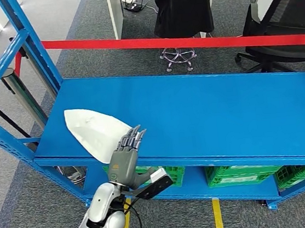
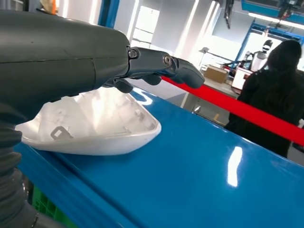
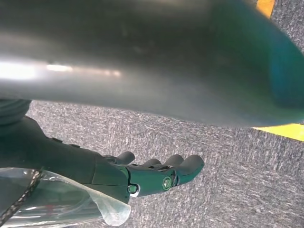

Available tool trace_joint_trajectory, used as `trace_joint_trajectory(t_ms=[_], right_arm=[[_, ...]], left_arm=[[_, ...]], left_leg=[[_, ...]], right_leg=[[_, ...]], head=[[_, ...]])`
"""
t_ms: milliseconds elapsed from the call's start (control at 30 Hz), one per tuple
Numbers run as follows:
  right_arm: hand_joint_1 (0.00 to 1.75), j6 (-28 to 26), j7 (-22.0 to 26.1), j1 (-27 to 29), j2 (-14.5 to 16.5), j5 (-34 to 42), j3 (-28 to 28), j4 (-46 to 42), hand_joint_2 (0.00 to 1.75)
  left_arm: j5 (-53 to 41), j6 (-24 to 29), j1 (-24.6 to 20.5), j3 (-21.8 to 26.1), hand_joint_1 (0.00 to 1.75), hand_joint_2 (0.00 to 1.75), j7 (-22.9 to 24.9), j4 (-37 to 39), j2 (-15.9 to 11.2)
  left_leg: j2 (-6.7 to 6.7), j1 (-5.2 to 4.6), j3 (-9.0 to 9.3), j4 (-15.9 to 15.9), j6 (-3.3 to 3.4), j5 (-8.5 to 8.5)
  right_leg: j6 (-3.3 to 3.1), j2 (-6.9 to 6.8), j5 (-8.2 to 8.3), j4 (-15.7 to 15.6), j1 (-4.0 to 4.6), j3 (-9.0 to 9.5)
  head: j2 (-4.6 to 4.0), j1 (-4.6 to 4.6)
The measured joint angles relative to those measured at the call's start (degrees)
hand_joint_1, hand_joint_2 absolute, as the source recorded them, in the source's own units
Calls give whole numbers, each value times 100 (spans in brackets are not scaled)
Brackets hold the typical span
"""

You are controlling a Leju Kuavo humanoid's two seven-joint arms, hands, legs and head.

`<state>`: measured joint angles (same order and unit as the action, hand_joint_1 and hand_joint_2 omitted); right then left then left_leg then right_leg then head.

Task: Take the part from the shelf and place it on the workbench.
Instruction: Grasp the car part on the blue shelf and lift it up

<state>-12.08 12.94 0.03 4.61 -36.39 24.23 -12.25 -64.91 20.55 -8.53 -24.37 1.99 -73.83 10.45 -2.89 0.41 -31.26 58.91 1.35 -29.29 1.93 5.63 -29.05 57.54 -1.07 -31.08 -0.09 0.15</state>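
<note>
Left hand over the white part on the blue shelf.

The white part lies flat near the front left corner of the blue shelf, hollow side up. The left hand reaches in from about 7 o'clock, fingers stretched out straight just above the part's near end, gripping nothing; whether they touch it I cannot tell. The right hand hangs over grey carpet, fingers extended and empty. A person in black sits at 12 o'clock behind a red bar.

person cut off above the waist, office chair cropped at frame edge, left hand covering part's near tip
</note>
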Motion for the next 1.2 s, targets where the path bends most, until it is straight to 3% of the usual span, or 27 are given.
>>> trace_joint_trajectory(t_ms=[533, 1200], right_arm=[[0, 79, -40, -12, 0, -291, 19, 1, 0], [0, 123, -16, -79, -2, -460, 123, 3, 0]], left_arm=[[-519, 199, -304, 662, 0, 175, 514, 667, 3], [-759, -146, -861, 789, 0, 175, 671, 1196, 187]], left_leg=[[0, 0, 0, 0, 0, 0], [0, 0, 0, 0, 0, 1]], right_leg=[[0, 0, 0, 2, 0, 0], [0, 0, 0, 3, 0, -1]], head=[[1, -1], [1, 0]])
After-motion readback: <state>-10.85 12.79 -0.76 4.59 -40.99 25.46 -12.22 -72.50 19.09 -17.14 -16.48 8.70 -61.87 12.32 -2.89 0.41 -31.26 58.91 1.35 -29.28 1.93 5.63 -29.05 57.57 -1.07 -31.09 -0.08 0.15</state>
